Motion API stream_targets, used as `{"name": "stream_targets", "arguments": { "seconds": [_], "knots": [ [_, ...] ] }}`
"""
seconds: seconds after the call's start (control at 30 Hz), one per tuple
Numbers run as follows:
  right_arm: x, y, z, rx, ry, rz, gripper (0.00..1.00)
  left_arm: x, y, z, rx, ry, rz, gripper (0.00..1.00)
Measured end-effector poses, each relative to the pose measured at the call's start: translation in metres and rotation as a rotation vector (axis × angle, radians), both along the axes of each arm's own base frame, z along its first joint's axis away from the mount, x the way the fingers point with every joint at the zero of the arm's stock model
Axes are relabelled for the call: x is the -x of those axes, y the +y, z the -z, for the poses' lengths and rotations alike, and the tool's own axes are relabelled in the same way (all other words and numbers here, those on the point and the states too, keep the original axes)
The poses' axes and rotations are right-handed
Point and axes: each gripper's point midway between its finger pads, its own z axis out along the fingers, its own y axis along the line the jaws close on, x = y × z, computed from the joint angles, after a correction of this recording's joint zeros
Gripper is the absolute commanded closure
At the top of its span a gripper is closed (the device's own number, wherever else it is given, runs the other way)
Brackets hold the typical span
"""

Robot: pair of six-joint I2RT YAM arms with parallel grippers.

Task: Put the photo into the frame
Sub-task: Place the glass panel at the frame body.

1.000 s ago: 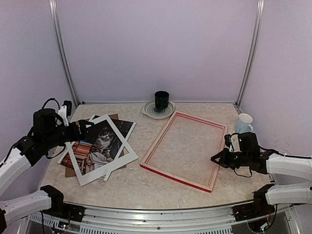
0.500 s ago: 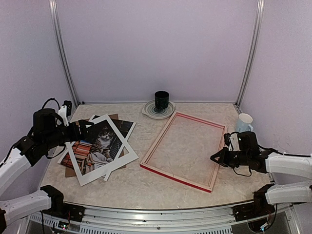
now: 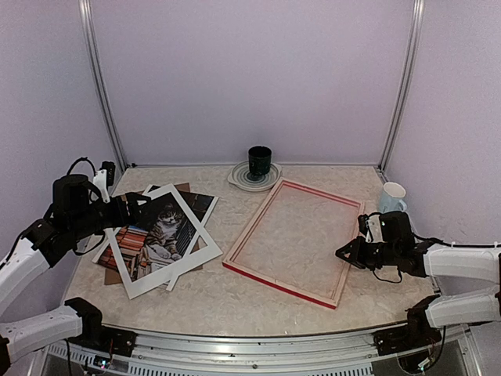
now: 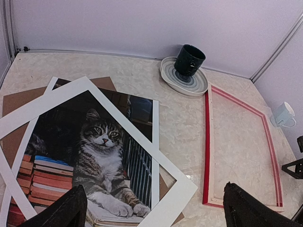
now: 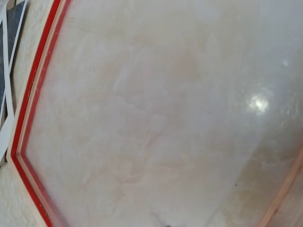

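Note:
The photo (image 3: 160, 227) of a tabby cat with books lies at the left of the table, on a brown backing board (image 4: 14, 99) and under a tilted white mat (image 4: 184, 189). In the left wrist view the photo (image 4: 94, 156) fills the lower left. The red frame (image 3: 258, 274) lies flat at centre right, pale back up, and I see its near rail (image 4: 206, 142) from the left wrist too. My left gripper (image 3: 129, 205) hovers over the photo's left side, open and empty. My right gripper (image 3: 343, 255) sits at the frame's right rail; its fingers do not show in its own view, which looks across the frame (image 5: 28, 94).
A dark mug (image 3: 259, 161) stands on a striped plate (image 3: 243, 182) at the back centre. A white mug (image 3: 392, 197) stands at the right, just behind my right arm. Lilac walls close in the back and both sides.
The right gripper has crept a little leftward, and the frame has slid slightly left with it. The left arm, the photo and the mat have not moved.

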Motion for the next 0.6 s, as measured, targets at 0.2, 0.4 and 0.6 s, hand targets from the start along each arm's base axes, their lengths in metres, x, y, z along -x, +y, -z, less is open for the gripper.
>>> {"name": "stream_targets", "arguments": {
  "seconds": [0.2,0.4,0.6],
  "knots": [
    [-0.0001,-0.0008,0.0004,0.002,0.000,0.001,0.73,0.0000,0.0000,0.0000,0.000,0.000,0.000,0.01],
    [0.0002,-0.0011,0.0027,0.006,0.008,0.001,0.70,0.0000,0.0000,0.0000,0.000,0.000,0.000,0.01],
    [0.0015,-0.0005,0.0045,0.005,0.017,-0.004,0.70,0.0000,0.0000,0.0000,0.000,0.000,0.000,0.01]
  ]
}}
